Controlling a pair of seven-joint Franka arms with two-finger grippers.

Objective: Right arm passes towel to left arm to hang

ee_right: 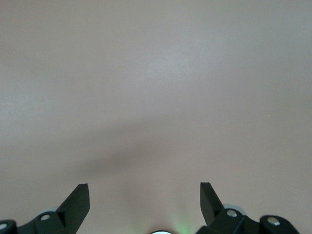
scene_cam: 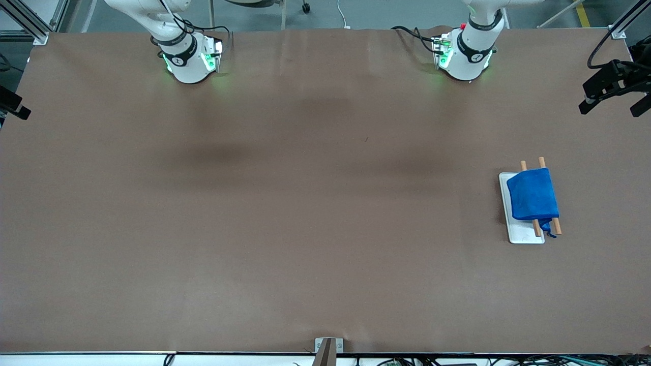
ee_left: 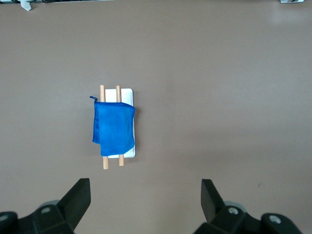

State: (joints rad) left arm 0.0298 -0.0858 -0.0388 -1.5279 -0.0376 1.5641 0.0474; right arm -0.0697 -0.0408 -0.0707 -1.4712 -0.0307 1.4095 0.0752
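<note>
The blue towel point(scene_cam: 533, 194) hangs folded over two wooden rods point(scene_cam: 556, 226) of a small rack with a white base point(scene_cam: 524, 235), toward the left arm's end of the table. It also shows in the left wrist view point(ee_left: 113, 128), small and well below the camera. My left gripper point(ee_left: 145, 183) is open and empty, high over bare table beside the rack. My right gripper point(ee_right: 145, 186) is open and empty over bare brown table. In the front view the arms' bases show: the right arm point(scene_cam: 185, 58) and the left arm point(scene_cam: 465, 53).
The brown table cover point(scene_cam: 305, 203) spreads across the whole view. My black left gripper is held above the table at the left arm's end. A small metal bracket point(scene_cam: 328, 345) sits at the edge nearest the front camera.
</note>
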